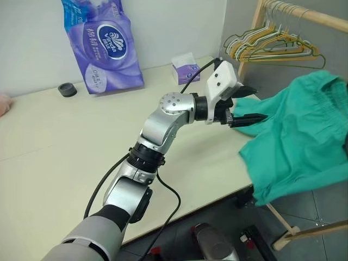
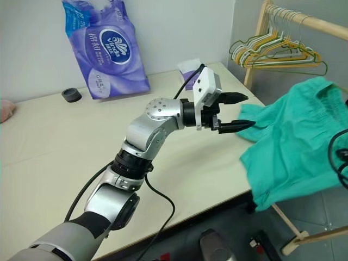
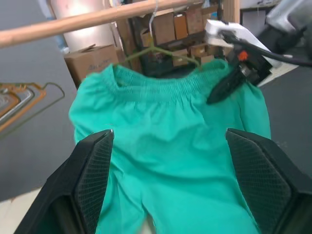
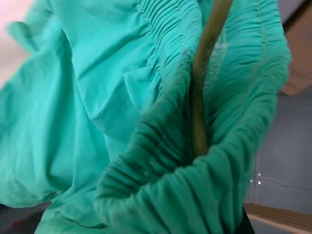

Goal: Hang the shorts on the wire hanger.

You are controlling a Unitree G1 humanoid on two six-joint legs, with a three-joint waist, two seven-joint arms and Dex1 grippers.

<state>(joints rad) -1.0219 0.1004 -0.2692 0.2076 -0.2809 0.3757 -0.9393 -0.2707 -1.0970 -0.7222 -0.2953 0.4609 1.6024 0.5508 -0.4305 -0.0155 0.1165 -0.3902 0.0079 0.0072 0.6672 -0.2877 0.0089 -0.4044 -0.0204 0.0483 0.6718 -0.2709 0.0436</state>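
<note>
The teal-green shorts (image 1: 304, 136) hang at the table's right end, and their lower part lies over the table corner. An olive wire hanger (image 4: 204, 73) runs inside the gathered waistband; its hook (image 3: 155, 19) rises toward a wooden rail. My left gripper (image 1: 260, 103) is open just left of the shorts and points at them with nothing between its fingers. In the left wrist view my right gripper (image 3: 213, 99) is shut on the waistband at its far end. In the right wrist view the fabric hides that gripper's own fingers.
A wooden clothes rack (image 1: 304, 13) with several wire hangers (image 1: 266, 46) stands behind the shorts. On the cream table (image 1: 65, 147) are a purple tissue pack (image 1: 103, 43), a small tissue box (image 1: 186, 68) and a black cap (image 1: 67, 89). Cardboard boxes (image 3: 85, 61) stand behind the rail.
</note>
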